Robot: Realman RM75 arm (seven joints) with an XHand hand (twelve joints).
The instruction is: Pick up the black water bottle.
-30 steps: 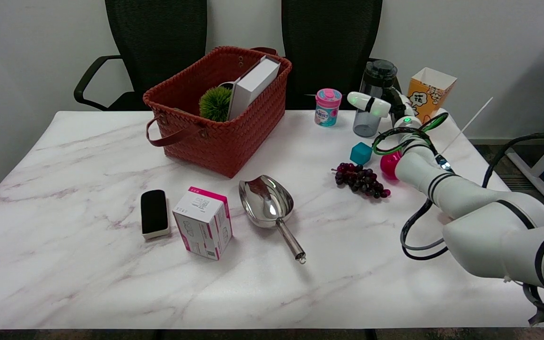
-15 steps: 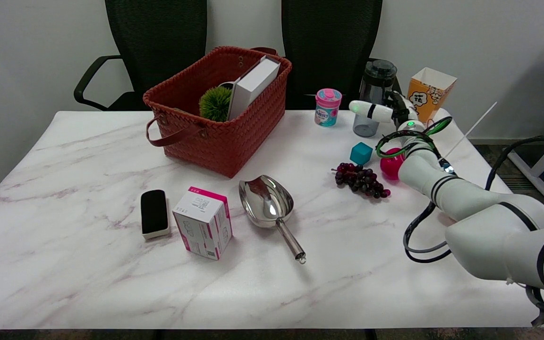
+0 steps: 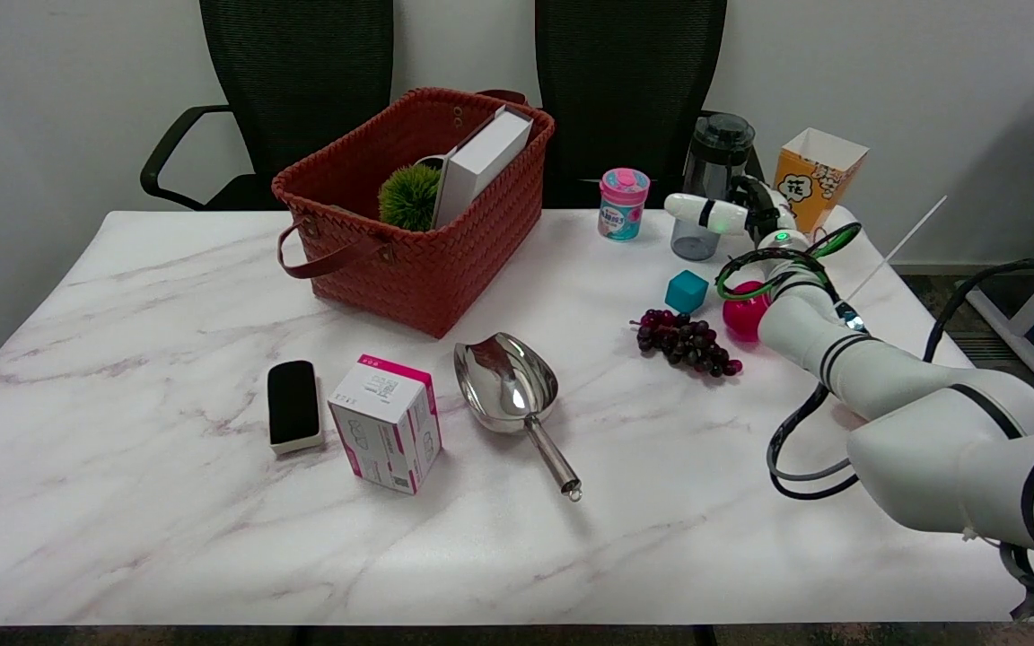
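Observation:
The black water bottle, smoky with a black lid, stands upright at the table's far right, beside the popcorn box. My right hand is open round its lower half. One white finger lies flat across the bottle's front, and the rest of the hand is against its right side and partly hidden behind it. The bottle's base still looks to be on the table.
An orange popcorn box stands just right of the bottle and a pink-lidded tub to its left. A teal cube, a pink ball and purple grapes lie left of my forearm. The red basket, scoop, pink box and black eraser sit further left.
The hand's front finger has dropped lower across the bottle and levelled out, and the wrist has shifted slightly right. The bottle has barely moved.

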